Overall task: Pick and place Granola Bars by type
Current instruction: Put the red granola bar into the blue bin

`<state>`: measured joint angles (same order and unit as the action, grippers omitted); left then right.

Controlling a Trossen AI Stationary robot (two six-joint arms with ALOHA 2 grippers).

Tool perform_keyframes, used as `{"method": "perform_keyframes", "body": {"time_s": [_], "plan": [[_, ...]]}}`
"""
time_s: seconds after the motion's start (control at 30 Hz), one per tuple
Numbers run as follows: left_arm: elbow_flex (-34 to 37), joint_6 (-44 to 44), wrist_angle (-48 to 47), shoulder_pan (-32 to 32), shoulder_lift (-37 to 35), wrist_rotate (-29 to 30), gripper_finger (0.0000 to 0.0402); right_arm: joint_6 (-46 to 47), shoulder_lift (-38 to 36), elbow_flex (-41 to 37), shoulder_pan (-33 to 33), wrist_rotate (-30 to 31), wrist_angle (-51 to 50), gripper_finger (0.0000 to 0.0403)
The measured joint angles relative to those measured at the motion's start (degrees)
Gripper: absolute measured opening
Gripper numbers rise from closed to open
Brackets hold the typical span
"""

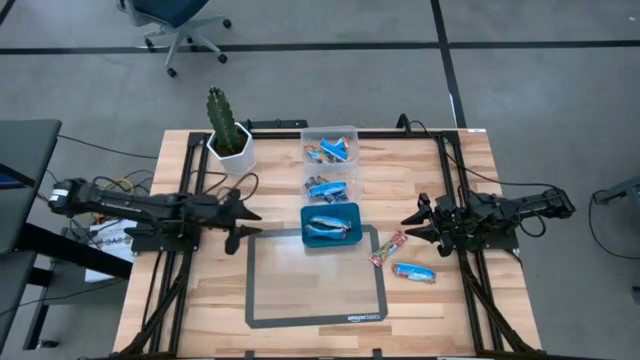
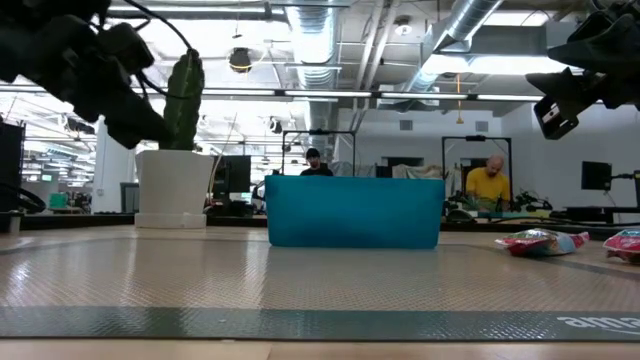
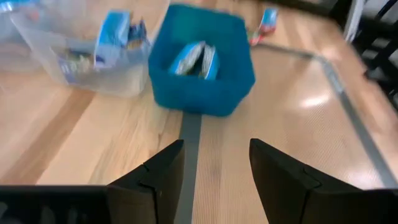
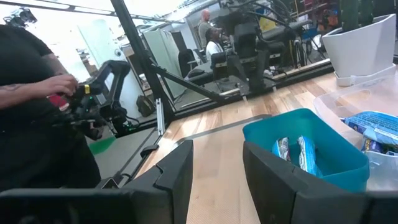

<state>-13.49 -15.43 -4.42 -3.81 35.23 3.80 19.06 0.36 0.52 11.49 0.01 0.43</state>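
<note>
Two granola bars lie flat on the table right of the teal tray: a red/orange one and a blue one. Blue-wrapped bars lie in the tray and in two clear bins behind it. My left gripper hovers open left of the tray, empty. My right gripper hovers open right of the tray, above and beyond the red bar, empty. In the low view the two loose bars rest on the table at right.
A grey-bordered see-through mat lies at the table's middle. A potted cactus stands at the far left corner. Black frame rails run along both table sides. People show in the room beyond, one close by in the right wrist view.
</note>
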Motion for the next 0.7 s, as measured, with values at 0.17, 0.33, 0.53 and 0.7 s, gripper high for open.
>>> {"method": "perform_keyframes", "body": {"time_s": [0.17,0.33,0.53,0.7], "plan": [[3.7,0.4,1.7,0.0,-7.0,0.0,0.0174,0.0,0.0,0.0,0.0,0.0,0.0,0.0134],[6.4,0.6,2.6,0.0,-11.5,0.1,0.0174,0.0,0.0,0.0,0.0,0.0,0.0,0.0133],[9.5,1.3,6.5,0.0,-16.4,1.5,0.0174,0.0,0.0,0.0,0.0,0.0,0.0,0.0134],[11.4,2.0,7.7,0.0,-20.0,3.4,0.0174,0.0,0.0,0.0,0.0,0.0,0.0,0.0133]]}}
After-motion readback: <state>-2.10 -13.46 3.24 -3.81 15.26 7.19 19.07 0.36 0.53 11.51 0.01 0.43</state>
